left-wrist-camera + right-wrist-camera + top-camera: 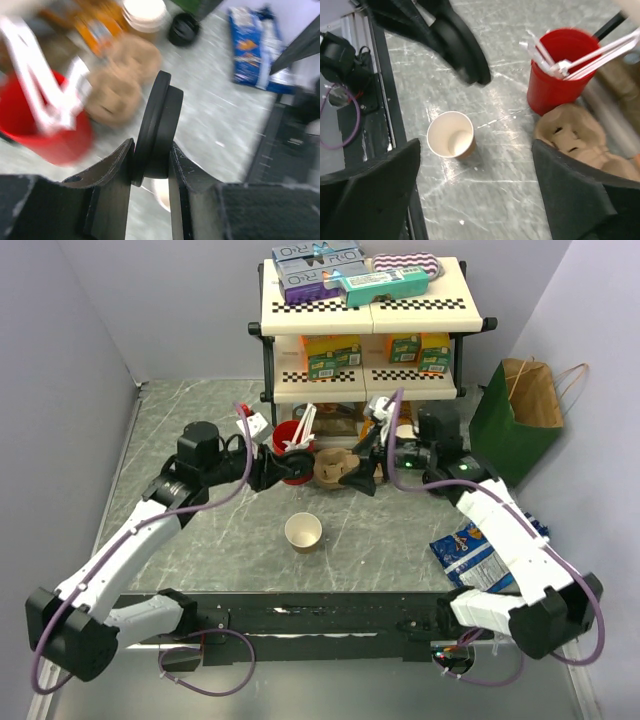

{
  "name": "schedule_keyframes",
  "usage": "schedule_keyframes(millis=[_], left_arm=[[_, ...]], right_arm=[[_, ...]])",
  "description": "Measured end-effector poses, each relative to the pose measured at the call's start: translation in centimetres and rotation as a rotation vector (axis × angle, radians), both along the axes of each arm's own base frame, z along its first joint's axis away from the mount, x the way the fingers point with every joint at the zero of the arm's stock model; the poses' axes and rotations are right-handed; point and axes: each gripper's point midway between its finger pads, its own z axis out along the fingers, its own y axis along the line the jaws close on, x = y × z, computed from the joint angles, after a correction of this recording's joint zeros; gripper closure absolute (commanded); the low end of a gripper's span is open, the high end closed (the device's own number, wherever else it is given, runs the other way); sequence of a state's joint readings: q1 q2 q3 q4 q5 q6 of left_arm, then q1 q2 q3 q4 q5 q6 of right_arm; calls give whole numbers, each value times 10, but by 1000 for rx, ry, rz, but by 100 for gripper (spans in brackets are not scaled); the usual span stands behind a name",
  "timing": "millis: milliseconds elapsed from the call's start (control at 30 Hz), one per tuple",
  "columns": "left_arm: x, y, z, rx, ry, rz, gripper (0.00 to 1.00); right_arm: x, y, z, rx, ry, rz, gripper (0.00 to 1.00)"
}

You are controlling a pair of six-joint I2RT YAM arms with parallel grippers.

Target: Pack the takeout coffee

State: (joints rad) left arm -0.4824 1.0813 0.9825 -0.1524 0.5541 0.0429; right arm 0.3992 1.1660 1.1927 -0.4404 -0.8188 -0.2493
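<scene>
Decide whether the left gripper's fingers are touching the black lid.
Touching. The left wrist view shows the black lid standing on edge, pinched between both fingers of the left gripper, with no gap on either side.

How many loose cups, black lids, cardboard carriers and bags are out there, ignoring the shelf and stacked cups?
Loose cups: 2, lidless brown paper cup and red plastic cup of stirrers.
Round black plastic lids: 2, one lid between the left fingers, one lid on the table.
Cardboard cup carriers: 1.
Bags: 2, one blue snack bag, one green paper bag.
Total: 7.
</scene>
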Motion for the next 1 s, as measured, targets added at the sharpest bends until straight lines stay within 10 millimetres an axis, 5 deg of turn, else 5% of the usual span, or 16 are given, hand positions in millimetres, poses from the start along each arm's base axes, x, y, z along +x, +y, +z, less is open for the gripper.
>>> schedule_keyframes(millis=[233, 467, 1000], left_arm=[[-28, 3, -69, -83, 457, -84, 97], [-58, 17, -126, -216, 821, -28, 88], [-51, 20, -132, -295, 934, 4, 81]], right_arm=[[-4, 29, -43, -8, 157, 30, 0], [-13, 46, -55, -22, 216, 51, 1], [0, 61, -128, -112, 486, -9, 5]])
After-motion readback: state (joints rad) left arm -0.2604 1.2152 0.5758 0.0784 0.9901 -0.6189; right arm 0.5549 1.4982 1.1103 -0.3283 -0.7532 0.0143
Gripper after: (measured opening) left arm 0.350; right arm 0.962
